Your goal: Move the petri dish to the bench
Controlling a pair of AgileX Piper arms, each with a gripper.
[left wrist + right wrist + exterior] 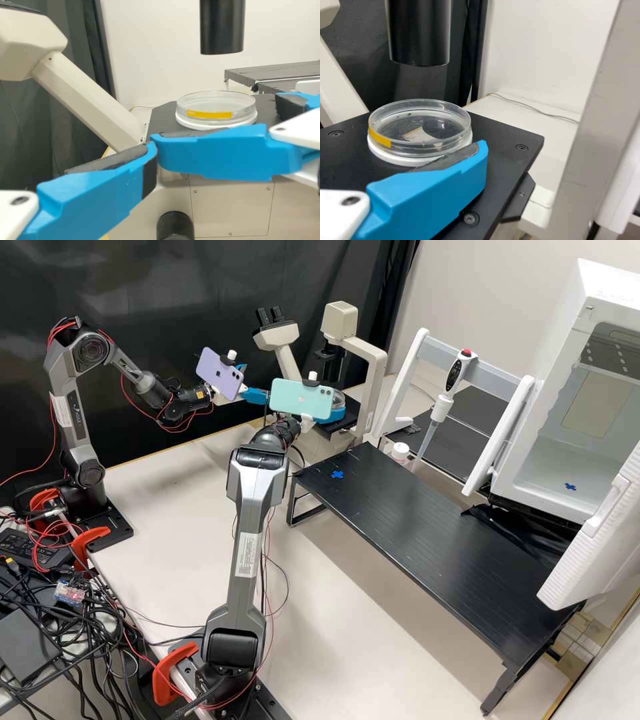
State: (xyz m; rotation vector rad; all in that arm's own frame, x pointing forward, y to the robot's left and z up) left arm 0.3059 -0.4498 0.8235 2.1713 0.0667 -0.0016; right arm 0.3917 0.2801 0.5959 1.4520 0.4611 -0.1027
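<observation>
– so what's in the high view?
– the left gripper, under a lilac phone, is left of the microscope. the right gripper, by a mint phone, is on the near side of the petri dish.
– and further right?
– a black low table with a blue cross on it, then a pipette hung on a white rack, and an incubator with its door open.
– now the left wrist view?
– the left gripper has its jaws apart, with nothing held between them. the dish sits beyond them, upright on the dark stage, with a bit of the other gripper just beside it.
– and the right wrist view?
– the dish rests on a white base on the stage, yellow tape on its side, near a black cylinder hanging above.
– is it gripped?
– no, the right jaws stand apart. one finger lies right by the near rim; whether it touches, i can't tell.
</observation>
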